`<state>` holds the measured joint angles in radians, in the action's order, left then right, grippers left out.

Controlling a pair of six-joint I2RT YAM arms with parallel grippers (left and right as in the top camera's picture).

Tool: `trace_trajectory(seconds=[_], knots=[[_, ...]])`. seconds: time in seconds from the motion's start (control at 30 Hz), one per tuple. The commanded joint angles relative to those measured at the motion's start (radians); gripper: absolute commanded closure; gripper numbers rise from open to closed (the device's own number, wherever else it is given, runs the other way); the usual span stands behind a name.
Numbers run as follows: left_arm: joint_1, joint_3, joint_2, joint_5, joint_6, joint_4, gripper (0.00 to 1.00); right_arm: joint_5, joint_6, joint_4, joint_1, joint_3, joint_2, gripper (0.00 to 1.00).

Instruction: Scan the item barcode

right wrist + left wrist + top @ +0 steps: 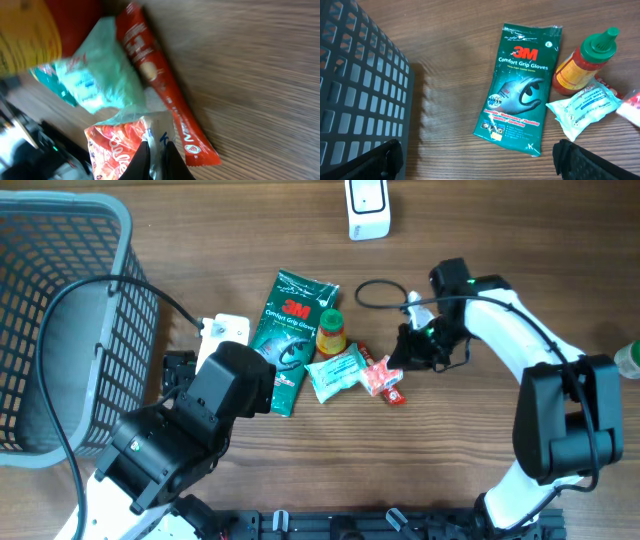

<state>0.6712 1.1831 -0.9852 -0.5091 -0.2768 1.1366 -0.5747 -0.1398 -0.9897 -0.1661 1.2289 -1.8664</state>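
Grey plastic mesh basket (60, 320) at the far left of the brown wooden table (520, 240). Nothing can be seen inside it.

Left gripper (480, 160) hangs just right of the basket. Its fingers are spread as wide as they go and hold nothing.

Flat green 3M glove packet (288, 340) lies below that gripper, long axis running near to far.

White box-shaped device (367, 208) at the far edge, centre. Probably the scanner.

Orange sauce bottle with a green cap (330, 332) stands upright against the glove packet's right edge. A pale teal wipes sachet (335, 372) lies just nearer than it.

Long red stick sachet (160, 85) lies slantwise, right of the wipes.

Small orange-red crinkled foil packet (378, 376), the item in hand, hangs just above the stick sachet. Right gripper (157, 156) is pinched tight on its pale right-hand edge, so the packet trails left of the fingers. It is too crumpled to read a long axis, and no barcode shows.

The device lies far and slightly left of this grip, well apart. The right arm is the nearer one, so lifting and presenting the packet looks like its job.
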Motion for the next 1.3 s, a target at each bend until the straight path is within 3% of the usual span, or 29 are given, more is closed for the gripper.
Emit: trace_trajectory(seconds=[0.0, 0.13, 0.2, 0.33, 0.37, 0.43, 0.53, 0.57, 0.7, 0.73, 0.77, 0.83, 0.93, 1.07, 1.13, 1.17, 1.2, 1.27], knots=[[-0.002, 0.003, 0.000, 0.004, -0.019, -0.002, 0.00, 0.035, -0.144, 0.048, 0.043, 0.019, -0.012, 0.94], [-0.002, 0.003, 0.000, 0.004, -0.019, -0.002, 0.00, 0.353, -0.327, 0.180, 0.053, 0.019, -0.012, 0.90], [-0.002, 0.003, 0.000, 0.004, -0.020, -0.002, 0.00, 0.546, -0.486, 0.229, 0.053, 0.019, -0.012, 0.69], [-0.002, 0.003, 0.000, 0.004, -0.020, -0.002, 0.00, 0.626, -0.571, 0.274, 0.053, 0.019, -0.013, 0.66], [-0.002, 0.003, 0.000, 0.004, -0.019, -0.002, 0.00, 0.619, -0.578, 0.283, 0.052, 0.019, -0.013, 0.56], [-0.002, 0.003, 0.000, 0.004, -0.019, -0.002, 0.00, 0.595, -0.590, 0.309, 0.053, 0.019, -0.013, 0.14], [-0.002, 0.003, 0.000, 0.004, -0.020, -0.002, 0.00, 0.592, -0.589, 0.358, 0.053, 0.019, -0.013, 0.09], [-0.002, 0.003, 0.000, 0.004, -0.019, -0.002, 0.00, 0.588, -0.567, 0.373, 0.053, 0.019, -0.013, 0.09], [-0.002, 0.003, 0.000, 0.004, -0.019, -0.002, 0.00, 0.439, -0.205, 0.412, 0.053, 0.019, -0.013, 0.31], [-0.002, 0.003, 0.000, 0.004, -0.020, -0.002, 0.00, 0.378, -0.053, 0.402, 0.053, 0.019, -0.013, 0.35], [-0.002, 0.003, 0.000, 0.004, -0.020, -0.002, 0.00, 0.348, 0.031, 0.392, 0.053, 0.019, -0.013, 0.44], [-0.002, 0.003, 0.000, 0.004, -0.020, -0.002, 0.00, 0.307, 0.171, 0.356, 0.053, 0.019, -0.013, 0.46], [-0.002, 0.003, 0.000, 0.004, -0.020, -0.002, 0.00, 0.299, 0.275, 0.328, 0.053, 0.019, -0.013, 0.41], [-0.002, 0.003, 0.000, 0.004, -0.020, -0.002, 0.00, 0.299, 0.354, 0.324, 0.060, 0.019, -0.013, 0.41], [-0.002, 0.003, 0.000, 0.004, -0.020, -0.002, 0.00, 0.299, 0.354, 0.334, 0.070, 0.019, -0.013, 0.45], [-0.002, 0.003, 0.000, 0.004, -0.020, -0.002, 0.00, 0.299, 0.358, 0.335, 0.075, 0.019, -0.014, 0.50], [-0.002, 0.003, 0.000, 0.004, -0.019, -0.002, 0.00, 0.299, 0.370, 0.334, 0.085, 0.019, -0.018, 0.60], [-0.002, 0.003, 0.000, 0.004, -0.020, -0.002, 0.00, 0.290, 0.377, 0.335, 0.094, 0.019, -0.027, 0.65]])
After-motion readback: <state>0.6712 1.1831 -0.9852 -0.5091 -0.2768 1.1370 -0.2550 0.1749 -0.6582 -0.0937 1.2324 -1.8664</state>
